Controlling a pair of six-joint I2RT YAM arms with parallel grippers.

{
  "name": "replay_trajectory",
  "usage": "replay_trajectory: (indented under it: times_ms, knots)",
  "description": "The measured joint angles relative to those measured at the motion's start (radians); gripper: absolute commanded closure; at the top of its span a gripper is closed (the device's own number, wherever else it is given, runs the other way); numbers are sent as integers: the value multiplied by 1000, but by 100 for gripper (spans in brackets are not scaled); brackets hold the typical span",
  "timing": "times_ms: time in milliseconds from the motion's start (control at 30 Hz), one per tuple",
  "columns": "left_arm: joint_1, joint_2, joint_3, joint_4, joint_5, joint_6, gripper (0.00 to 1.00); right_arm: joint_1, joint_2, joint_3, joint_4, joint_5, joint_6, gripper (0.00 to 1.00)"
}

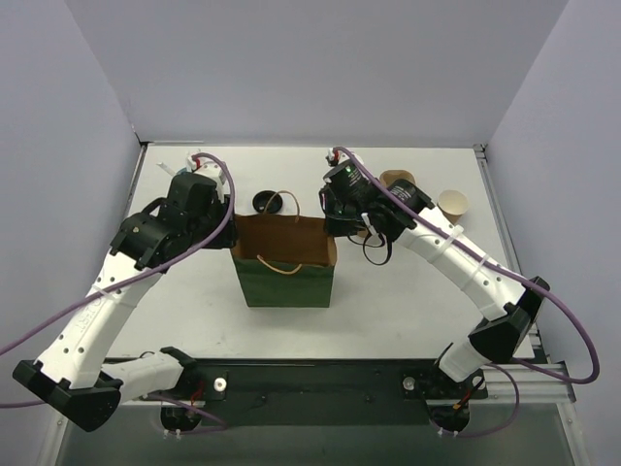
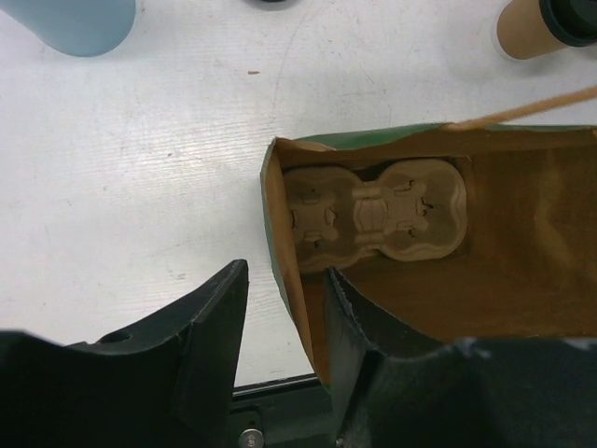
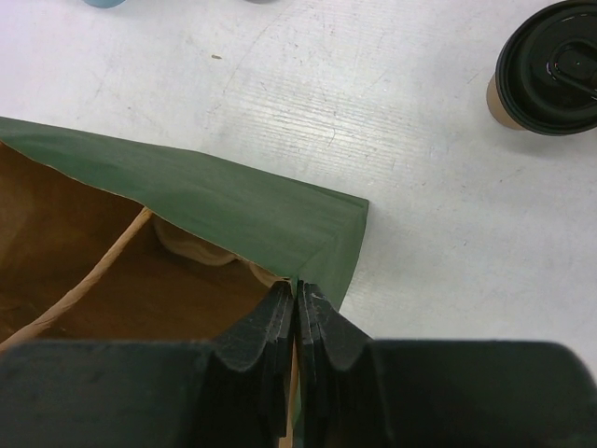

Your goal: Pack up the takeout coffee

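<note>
The right pincer (image 3: 297, 291) is closed tight on a rim corner of the green paper bag (image 3: 233, 210). The left pincer (image 2: 286, 273) is partly open and closing, with the bag's opposite wall in its gap but not gripped. A pull on so thin a pinch can tear the paper or tip the bag, and if the corner slips free, the mouth may fold in. The handle (image 2: 522, 108) crosses the opening and could catch a cup.

At the bottom of the bag lies one pulp cup carrier (image 2: 373, 210) with two wells. A cup that misses a well may fall over and spill. The takeout coffee (image 3: 546, 65) stands outside the bag on the counter (image 3: 392, 121), near the right pincer.

Counted: one bag, one carrier, one lidded coffee, one open paper cup (image 1: 452, 204), one loose black lid (image 1: 268, 202), one blue cup (image 2: 79, 23).
</note>
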Motion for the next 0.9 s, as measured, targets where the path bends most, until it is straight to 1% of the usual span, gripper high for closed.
replay_trajectory:
  times_ms: [133,200,267,300,367,433,467,533,567,667,733,767,867,900]
  knots:
    - [24,23,0,0,2,0,57,0,-11,-22,7,-3,-2,92]
    - [41,35,0,0,3,0,62,0,-16,-26,10,-6,-2,92]
    - [55,45,0,2,10,2,69,0,-22,-31,13,-10,-2,92]
    - [59,48,0,3,16,2,84,0,-24,-32,13,-11,-3,92]
    - [63,50,0,10,32,5,99,0,-27,-32,13,-11,-3,91]
    - [63,50,0,21,51,20,100,-1,-28,-32,14,-13,-3,82]
    - [63,50,0,28,60,28,100,-1,-28,-32,14,-14,-4,75]
    - [63,49,0,43,77,38,100,-4,-28,-28,13,-18,-6,67]
    - [63,48,0,51,80,40,100,-6,-28,-23,12,-20,-5,60]
    - [63,34,-1,82,90,51,100,-14,-32,10,14,-28,-10,50]
    - [63,0,-31,131,102,55,100,-21,-54,19,21,-34,-12,46]
    - [63,-16,-46,143,105,55,100,-23,-71,23,20,-36,-14,41]
    - [63,-86,-111,191,112,56,100,-32,-132,29,24,-45,-23,33]
    - [63,-103,-123,197,114,56,100,-34,-152,30,27,-48,-28,33]
